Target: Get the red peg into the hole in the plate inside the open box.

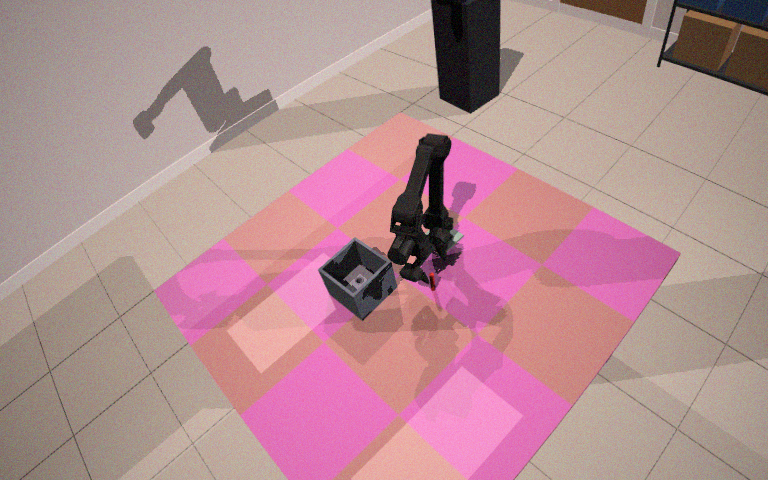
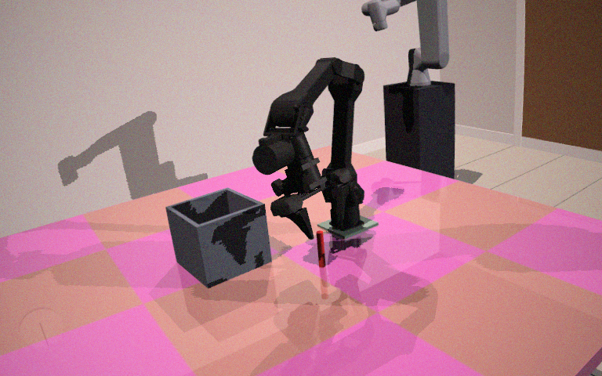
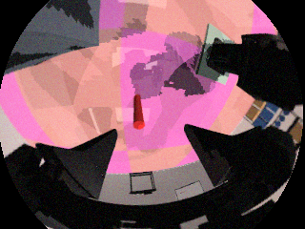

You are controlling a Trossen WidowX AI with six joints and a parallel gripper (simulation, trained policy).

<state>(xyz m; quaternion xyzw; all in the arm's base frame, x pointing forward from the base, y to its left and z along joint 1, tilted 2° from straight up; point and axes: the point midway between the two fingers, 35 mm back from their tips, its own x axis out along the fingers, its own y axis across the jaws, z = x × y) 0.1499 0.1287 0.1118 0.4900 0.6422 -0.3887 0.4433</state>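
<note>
Presently at the reaching step, judged from how arm and peg lie; insertion not begun. Largest first.

Mat (image 1: pixel 589 294) (image 2: pixel 524 283): big checkered square of pink and salmon, with a faint mirror-like sheen in the exterior view.

Arm (image 1: pixel 417 169) (image 2: pixel 343 119): dull black, chunky links, folded over so that the hand hangs low near its own base. Base plate (image 1: pixel 457 236) (image 2: pixel 371 224) (image 3: pixel 224 79): thin, flat, pale green.

Box (image 1: pixel 362 302) (image 2: pixel 190 252) (image 3: pixel 71 33): slate grey, square, straight-walled, open at the top, dark patches of shadow across its side. Inside, at the bottom, a paler plate (image 1: pixel 351 283) with a round dark hole (image 1: pixel 359 279).

Gripper (image 2: pixel 311 237) (image 3: pixel 151 130): released, the tapered black fingers spread wide with nothing between them. One finger is hidden in the exterior view, so the gap to the peg is probably small but hard to judge there.

Peg (image 1: pixel 432 281) (image 2: pixel 320 249) (image 3: pixel 138 114): slim red cylinder, smooth, upright on the mat, outside the box and just beside the fingertips. Wrist view puts it ahead of the opening, somewhat left of its middle.

Next move, as judged: centre the fingers about the peg, come down without knocking it, then close. An off-centre approach could tip it. Its round sides may let it swivel once gripped.
</note>
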